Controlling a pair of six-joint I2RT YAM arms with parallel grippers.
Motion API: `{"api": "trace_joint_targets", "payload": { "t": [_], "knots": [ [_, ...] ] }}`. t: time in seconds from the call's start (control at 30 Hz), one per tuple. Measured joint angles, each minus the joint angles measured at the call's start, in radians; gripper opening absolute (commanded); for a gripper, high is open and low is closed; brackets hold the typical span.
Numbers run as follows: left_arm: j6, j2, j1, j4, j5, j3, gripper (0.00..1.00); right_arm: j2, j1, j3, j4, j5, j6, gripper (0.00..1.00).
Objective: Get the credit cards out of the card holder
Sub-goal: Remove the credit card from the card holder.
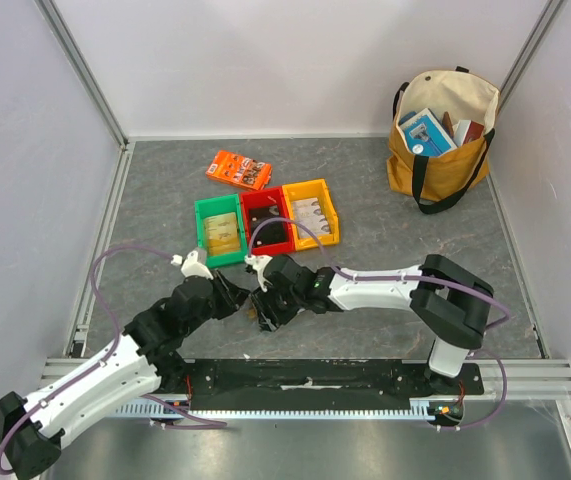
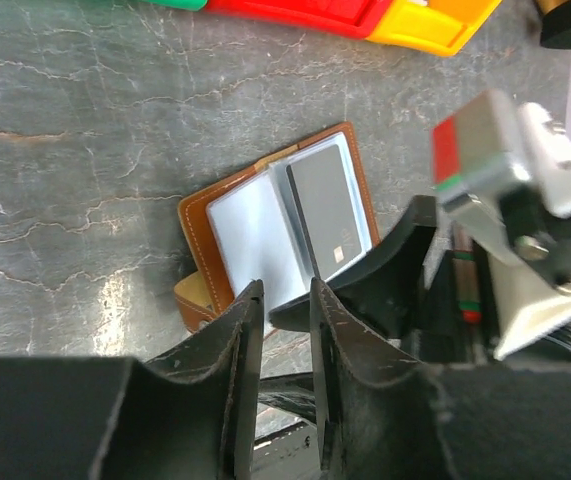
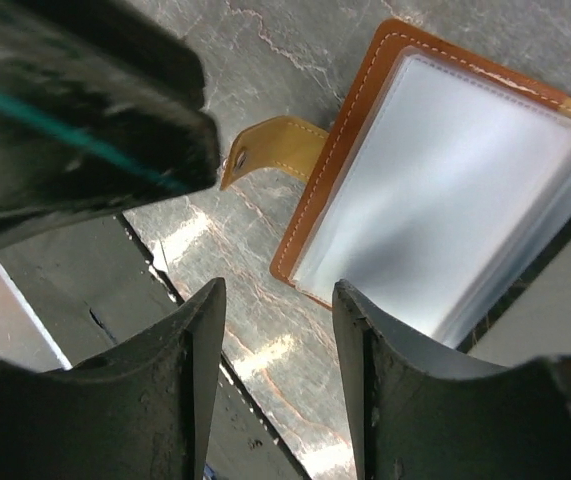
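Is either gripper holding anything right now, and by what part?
Right gripper is open, holding nothing. Left gripper hovers nearly shut above the table, clear of the card holder; it pinches nothing.

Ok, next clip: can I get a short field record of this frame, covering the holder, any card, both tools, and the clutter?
card holder: lying open on the table, clear sleeves up, strap loose
credit card: one dark grey card visible, still in its sleeve
left tool: in the air, above the holder's level, fingers narrowly apart, grip empty
right tool: open, nothing between the fingers, beside the holder
clutter: green, red and yellow bins, orange box, tote bag
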Motion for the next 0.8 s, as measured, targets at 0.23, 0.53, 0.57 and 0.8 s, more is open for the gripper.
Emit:
{"api": "trace_joint_targets", "payload": {
  "t": [0.23, 0.53, 0.57, 0.8],
  "knots": [
    [0.0, 0.13, 0.0, 0.028, 0.033, 0.057, 0.31, -0.113, -0.012, 0.031, -0.119, 0.09, -0.064, 0.56],
    [0.007, 0.371, 0.0, 0.158, 0.111, 0.182, 0.31, -0.254, -0.194, -0.016, -0.164, 0.136, -0.092, 0.4],
    [0.009, 0.408, 0.0, 0.177, 0.126, 0.195, 0.31, -0.254, -0.214, -0.027, -0.161, 0.135, -0.092, 0.39],
    [0.003, 0.563, 0.0, 0.324, 0.181, 0.164, 0.3, -0.217, -0.294, -0.116, -0.091, 0.075, -0.072, 0.27]
  ]
}}
